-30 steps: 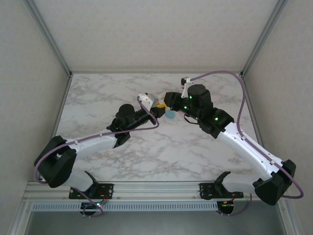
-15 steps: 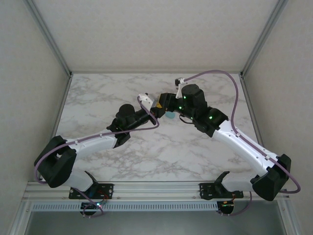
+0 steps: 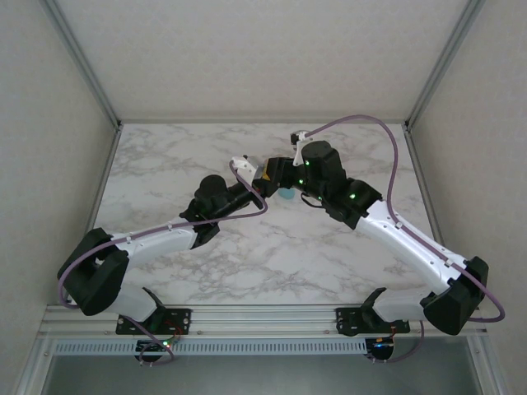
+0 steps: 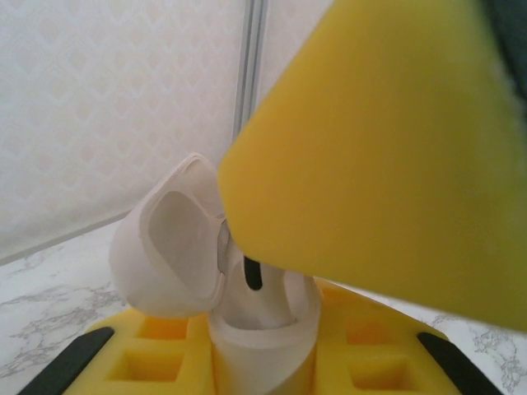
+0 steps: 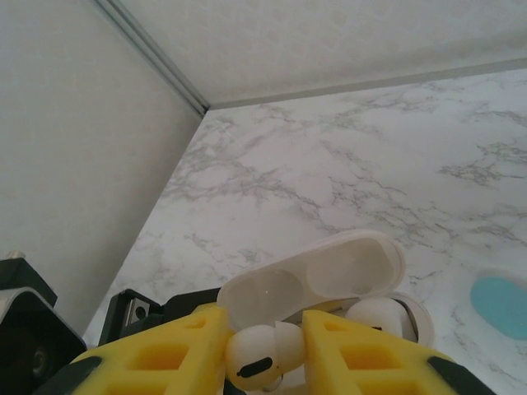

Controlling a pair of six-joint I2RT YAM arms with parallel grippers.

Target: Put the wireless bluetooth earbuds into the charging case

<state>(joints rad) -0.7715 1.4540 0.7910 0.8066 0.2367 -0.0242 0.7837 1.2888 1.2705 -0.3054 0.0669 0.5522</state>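
A white charging case stands upright with its lid swung open, and my left gripper is shut on its body between the yellow fingers. Close above it my right gripper is shut on a white earbud, just in front of the open lid. A second white earbud sits in the case. In the left wrist view, one yellow right finger looms over the case. From above, both grippers meet mid-table.
A teal rounded object lies on the marble table just right of the grippers, also seen as the teal object from above. The enclosure's wall and corner post stand to the left.
The right arm has moved slightly left, bringing its gripper with the earbud a little closer to the case in the left gripper. The left arm has stayed put.
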